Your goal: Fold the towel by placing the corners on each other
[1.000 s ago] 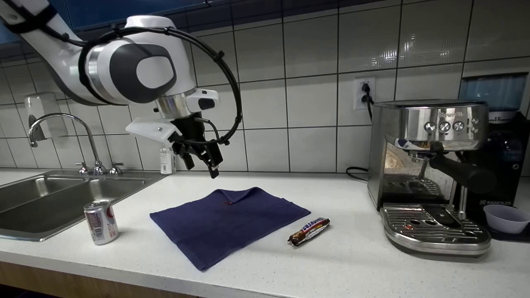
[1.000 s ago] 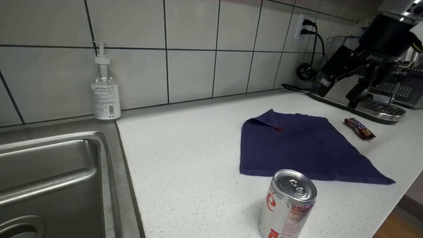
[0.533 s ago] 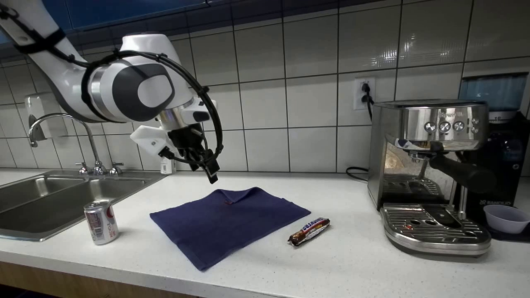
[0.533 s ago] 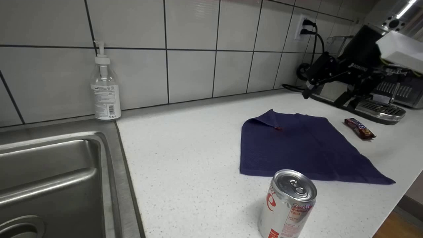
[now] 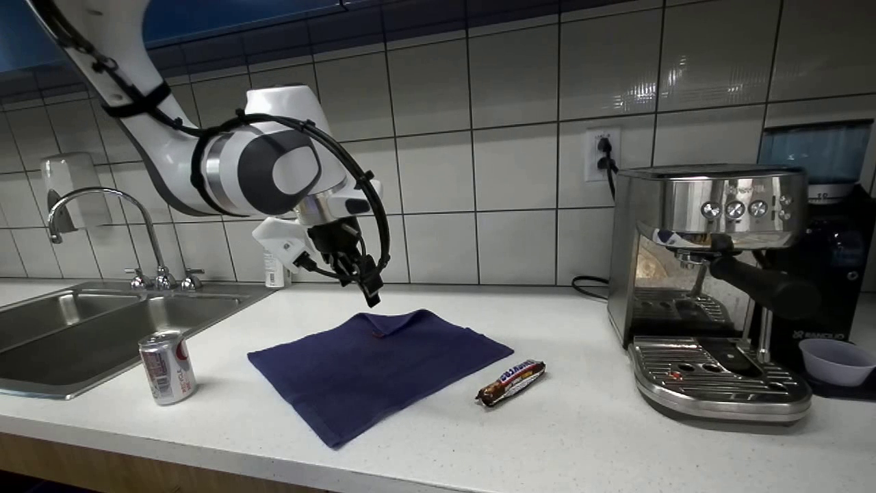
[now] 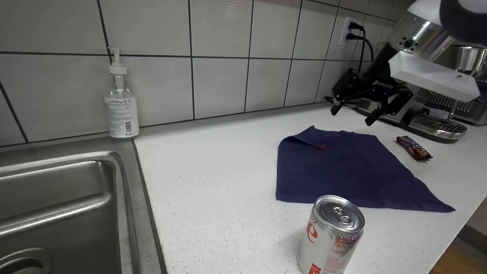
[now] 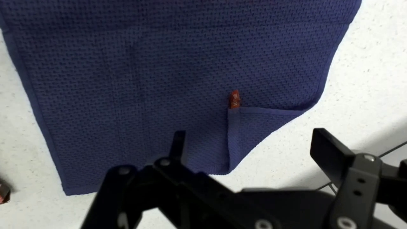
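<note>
Sizing up the towel [image 5: 383, 376], I find it lying mostly flat on the counter [image 6: 213, 179]; its back corner [image 7: 249, 130], towards the tiled wall [image 5: 513, 171], is turned over into a small flap with a red tag [image 7: 234, 99] at the tip; the remaining corners look laid out, so I judge the fold not yet made. My end effector [image 6: 352, 116] hangs above the counter near that corner, apart from the cloth, spread wide with nothing in its grasp; I take the step in hand to be a pinch on the flap; to do it well, I would lower until it straddles the flap, stop short of pressing hard on the counter, and take a generous bite of cloth; then lift a little and draw diagonally to the front corner [image 5: 335, 438], slowly, lest the whole towel slide. The candy bar [image 5: 512, 383] lies just beside one edge; the can [image 6: 331, 243] stands upright, apart from another edge; my path should run between them.
</note>
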